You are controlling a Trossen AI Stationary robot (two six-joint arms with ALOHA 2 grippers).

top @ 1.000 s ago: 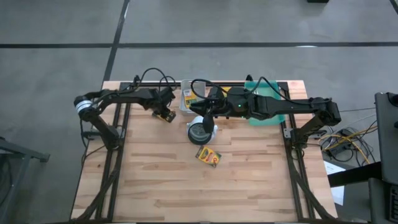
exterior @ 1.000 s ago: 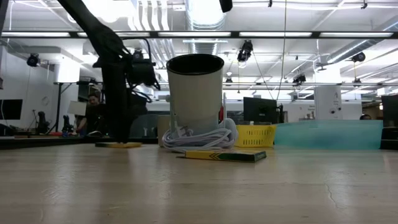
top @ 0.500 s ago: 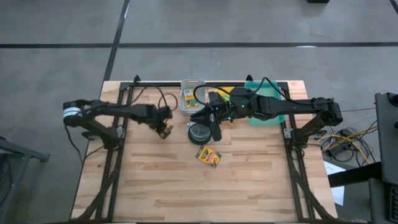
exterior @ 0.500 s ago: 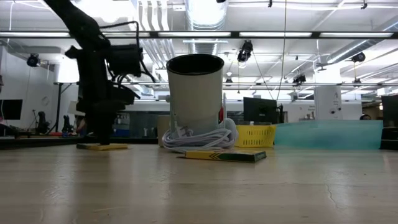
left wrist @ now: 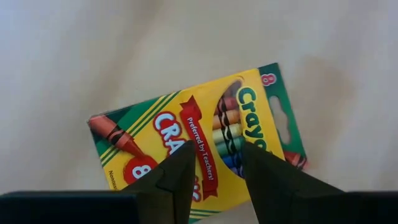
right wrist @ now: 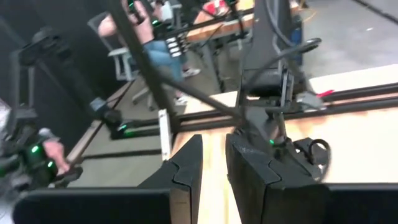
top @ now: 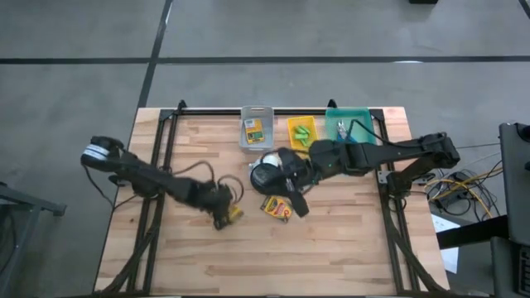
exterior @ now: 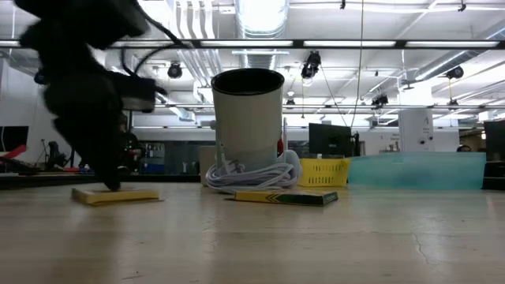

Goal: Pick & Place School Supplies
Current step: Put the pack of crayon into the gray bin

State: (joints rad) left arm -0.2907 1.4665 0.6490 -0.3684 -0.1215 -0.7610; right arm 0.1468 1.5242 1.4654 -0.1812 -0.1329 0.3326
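— From straight above, where's everything?

— The left gripper sits low and left of centre on the wooden table, right on a crayon box. The right gripper hangs at mid-frame beside a second crayon box, just under the round cup with its white cable. Along the top edge: a clear bin holding a third crayon box, a yellow bin with light-green sticks, and a teal bin with the scissor tools.

— And from table height?

— The left arm is a dark blur at far left, its tip down on the flat yellow box. The cup stands centre, the other box lying before it.

— The left wrist camera?

— The Crayola box fills the middle, lying flat on the table; the fingers are narrowly parted over its lower edge. Whether they grip it, I cannot tell.

— The right wrist?

— Its fingers stand close together with a slim gap, nothing between them. Beyond lie the table edge and a seated person at upper left.
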